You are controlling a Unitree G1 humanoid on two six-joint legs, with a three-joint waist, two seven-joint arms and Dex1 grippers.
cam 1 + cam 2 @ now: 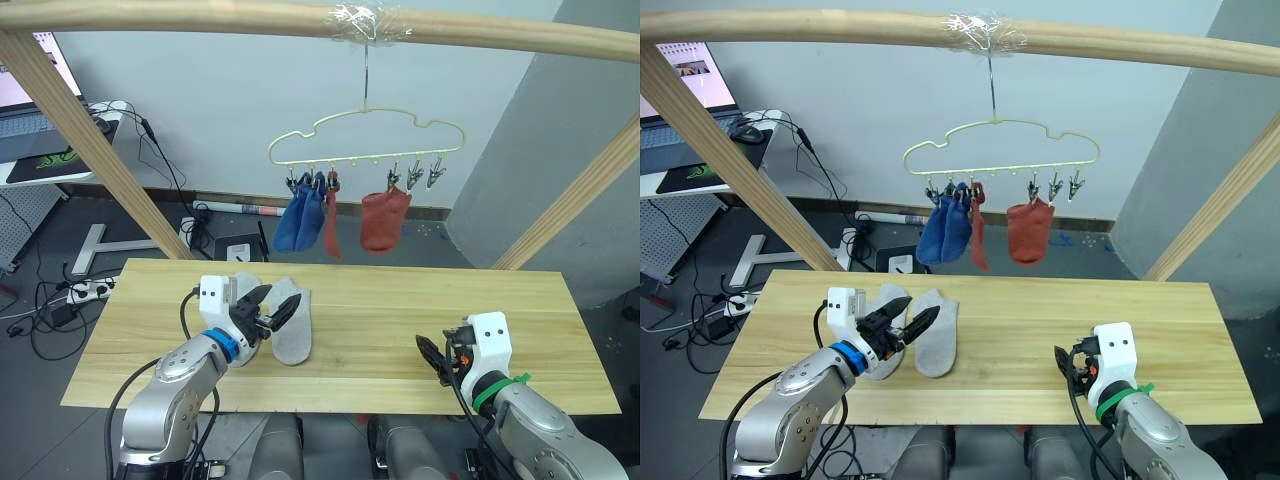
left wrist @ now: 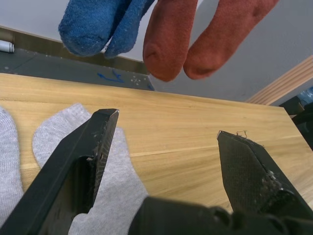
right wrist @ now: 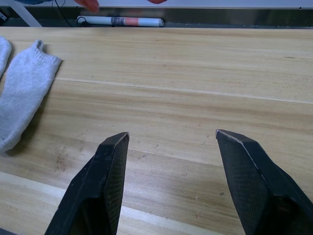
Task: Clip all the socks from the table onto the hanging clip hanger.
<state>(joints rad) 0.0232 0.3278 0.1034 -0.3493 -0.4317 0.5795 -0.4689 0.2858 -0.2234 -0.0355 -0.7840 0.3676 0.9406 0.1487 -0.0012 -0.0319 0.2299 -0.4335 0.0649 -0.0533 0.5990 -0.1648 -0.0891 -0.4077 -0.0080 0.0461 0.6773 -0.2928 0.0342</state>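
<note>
The pale yellow clip hanger (image 1: pixel 365 135) hangs by its hook from the top pole. Two blue socks (image 1: pixel 300 215) and two rust-red socks (image 1: pixel 384 220) are clipped to it. Two light grey socks lie side by side on the left of the table (image 1: pixel 400 300); one (image 1: pixel 292 322) shows fully, the other (image 1: pixel 245 288) sits partly behind my left arm. My left gripper (image 1: pixel 272 312) hovers open just over the grey socks, one finger (image 2: pixel 93 147) above the nearer grey sock (image 2: pixel 112 171). My right gripper (image 1: pixel 430 352) is open low over bare wood at the front right, well apart from the grey sock (image 3: pixel 24 93).
Round wooden poles frame the table: a top bar (image 1: pixel 250 15) and slanted legs at left (image 1: pixel 90 140) and right (image 1: pixel 580 200). Two bare clips (image 1: pixel 420 175) hang at the hanger's right end. A desk with a laptop (image 1: pixel 30 110) and floor cables lie behind on the left.
</note>
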